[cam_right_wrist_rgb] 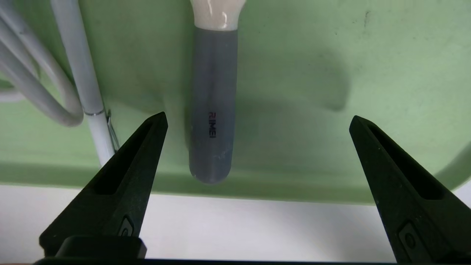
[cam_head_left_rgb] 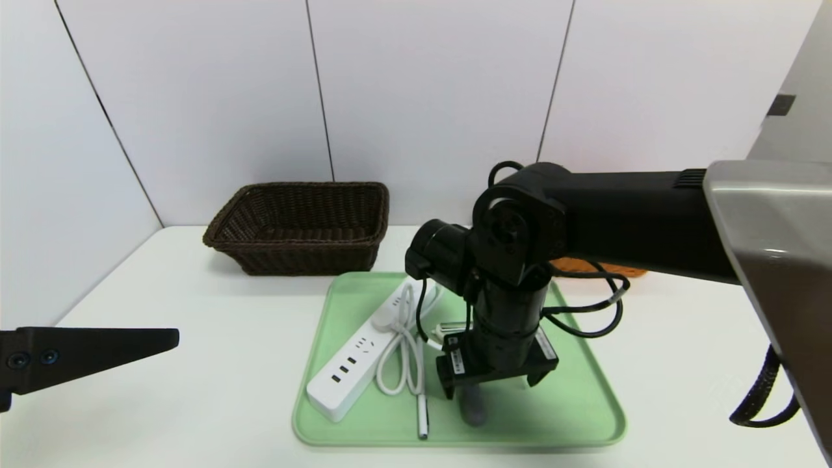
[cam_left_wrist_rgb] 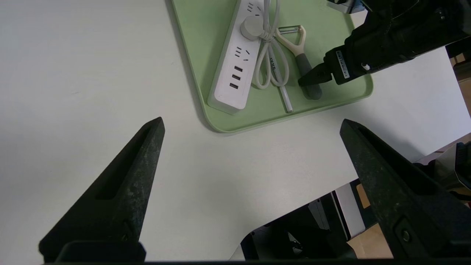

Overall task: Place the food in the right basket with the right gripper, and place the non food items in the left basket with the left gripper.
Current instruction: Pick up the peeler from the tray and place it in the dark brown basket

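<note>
Left basket (cam_head_left_rgb: 296,227): one, dark wicker, at the table's far left, seen only in the head view.
Left gripper (cam_left_wrist_rgb: 250,127): one, fingers spread wide, nothing between them, raised at the left over bare table (cam_head_left_rgb: 195,364); its wrist view alone showed the table's near edge.
Tray (cam_head_left_rgb: 572,409): one, green, mid-table.
Power strip (cam_head_left_rgb: 354,367): one, on the tray's left part, long axis running from near left to far right, cord (cam_head_left_rgb: 403,344) coiled beside it.
Pen (cam_head_left_rgb: 422,406): one, just right of the cord, long axis running near to far, one end by the tray's near rim.
Peeler (cam_left_wrist_rgb: 298,59): one, right of the pen; grey handle toward the near rim, white head toward the far side. The left wrist view showed it whole; the head view showed only the handle end and part of the white head.
Right gripper (cam_right_wrist_rgb: 257,121): one, pointing down over the peeler handle, fingers wide apart, holding nothing. Its wrist view alone showed lettering on the handle.
Right basket (cam_head_left_rgb: 585,266): one, orange, mostly hidden behind the right arm.
</note>
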Controlling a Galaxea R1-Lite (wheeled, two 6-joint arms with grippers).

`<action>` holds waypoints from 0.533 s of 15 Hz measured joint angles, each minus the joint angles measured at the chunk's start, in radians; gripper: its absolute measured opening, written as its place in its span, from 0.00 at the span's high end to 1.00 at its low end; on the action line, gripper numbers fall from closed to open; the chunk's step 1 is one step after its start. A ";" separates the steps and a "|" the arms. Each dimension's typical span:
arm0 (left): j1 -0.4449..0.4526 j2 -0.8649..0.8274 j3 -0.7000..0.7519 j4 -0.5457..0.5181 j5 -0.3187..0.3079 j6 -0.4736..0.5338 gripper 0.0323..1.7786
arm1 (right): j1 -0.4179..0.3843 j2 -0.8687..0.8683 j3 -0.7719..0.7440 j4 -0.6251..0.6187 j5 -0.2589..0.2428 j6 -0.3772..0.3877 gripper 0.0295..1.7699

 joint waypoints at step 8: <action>0.000 -0.002 0.000 -0.001 -0.001 0.000 0.05 | 0.000 0.021 0.000 -0.014 -0.002 0.005 0.28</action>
